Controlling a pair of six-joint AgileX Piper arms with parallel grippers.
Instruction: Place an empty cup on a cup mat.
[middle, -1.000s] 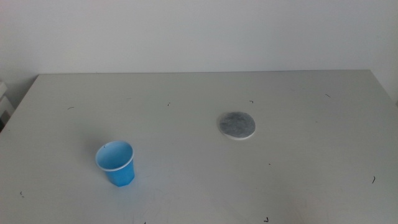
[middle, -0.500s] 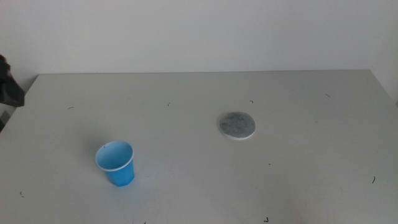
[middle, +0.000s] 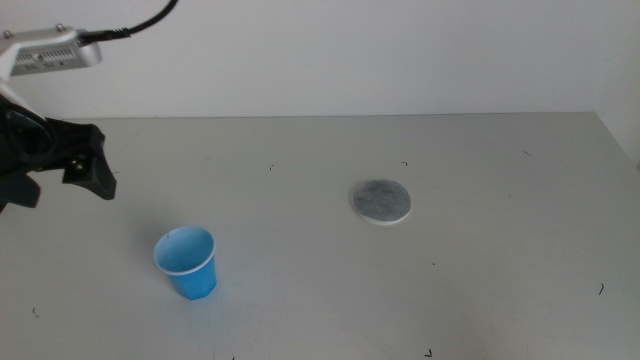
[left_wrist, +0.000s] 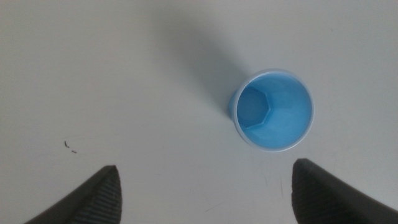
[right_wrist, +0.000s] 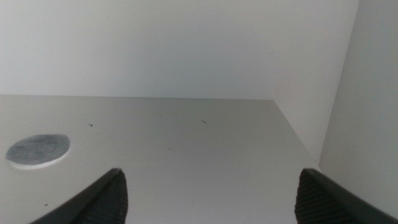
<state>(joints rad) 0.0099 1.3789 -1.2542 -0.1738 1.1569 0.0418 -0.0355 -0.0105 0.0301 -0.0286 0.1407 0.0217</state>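
The blue cup (middle: 186, 262) stands upright and empty on the left front part of the table. In the left wrist view the cup (left_wrist: 273, 111) shows its pale rim and bare blue bottom. My left gripper (middle: 62, 185) hangs open above the table's left side, behind and left of the cup, holding nothing; its own view shows the left gripper (left_wrist: 204, 171) with jaws wide apart. The grey speckled cup mat (middle: 380, 201) lies right of centre with nothing on it. My right gripper (right_wrist: 210, 175) stays outside the middle view, open, with the cup mat (right_wrist: 38, 150) well ahead of it.
The grey table (middle: 480, 290) carries only small dark specks besides the cup and mat. A white wall (middle: 350, 50) rises behind its far edge. The table's right edge (right_wrist: 298, 143) shows in the right wrist view.
The left arm has come in from the left edge and now reaches well over the table's left side. Cup and mat have not moved.
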